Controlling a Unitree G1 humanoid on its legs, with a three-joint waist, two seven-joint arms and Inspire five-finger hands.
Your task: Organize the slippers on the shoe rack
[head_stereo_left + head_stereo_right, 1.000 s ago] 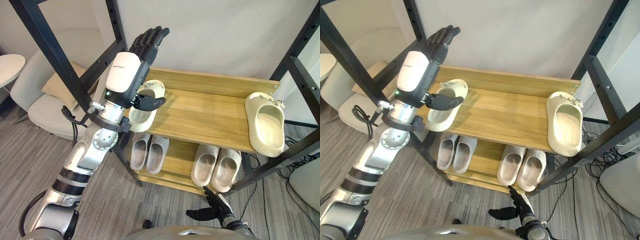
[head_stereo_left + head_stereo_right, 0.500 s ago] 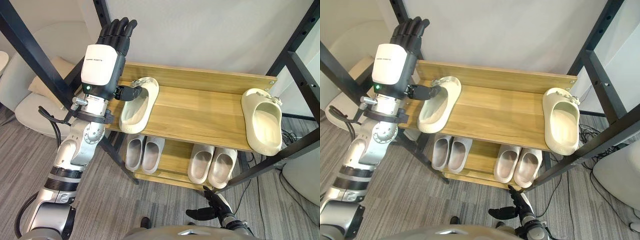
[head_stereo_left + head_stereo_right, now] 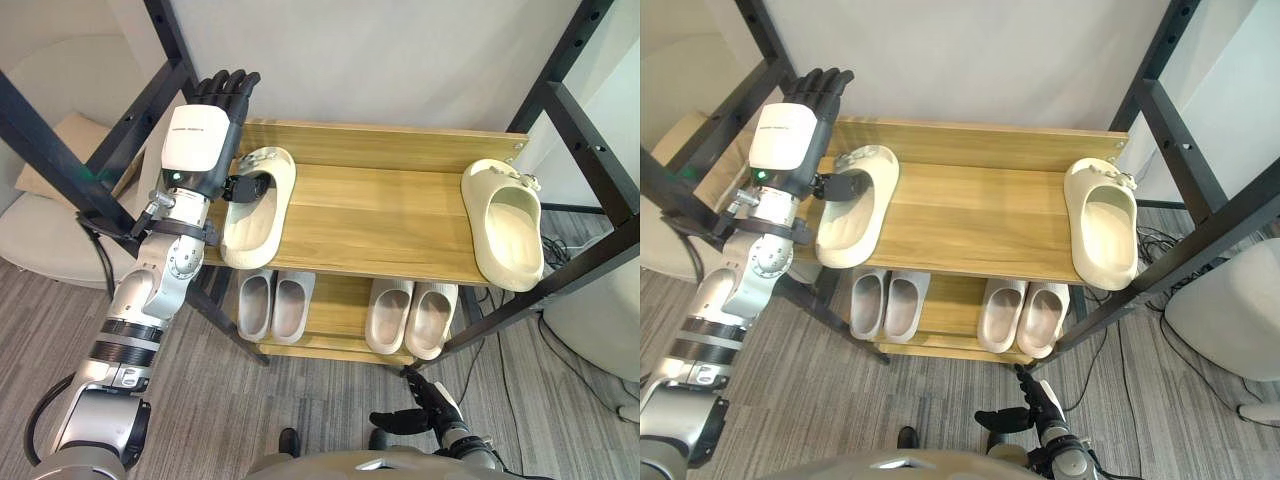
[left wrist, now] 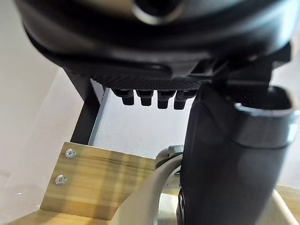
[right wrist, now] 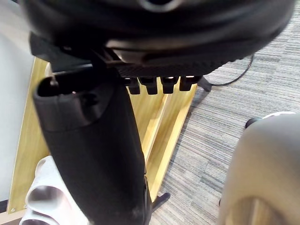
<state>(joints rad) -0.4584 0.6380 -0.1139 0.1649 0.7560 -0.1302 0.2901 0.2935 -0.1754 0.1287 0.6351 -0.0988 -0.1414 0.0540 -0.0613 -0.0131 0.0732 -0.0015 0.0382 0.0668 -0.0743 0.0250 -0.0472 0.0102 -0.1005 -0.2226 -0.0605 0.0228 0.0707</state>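
Grey striped carpet floor (image 3: 250, 400) underfoot, plain white wall (image 3: 380, 50) at the back, black metal frame posts (image 3: 590, 142) slanting on both sides, and a pale armchair (image 3: 40, 230) with a tan cushion (image 3: 72, 138) off left.

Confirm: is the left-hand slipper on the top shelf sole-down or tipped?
Sole-down: the slipper lies flat on the top shelf, opening facing up, with the thumb of the left hand inside it.

1. Shoe rack (image 3: 380, 140): one.
2. Top shelf (image 3: 380, 225): two cream slippers, left slipper (image 3: 252, 210) and right slipper (image 3: 505, 235).
3. Lower shelf (image 3: 345, 300): four pale slippers, left pair (image 3: 272, 305) and right pair (image 3: 410, 318).
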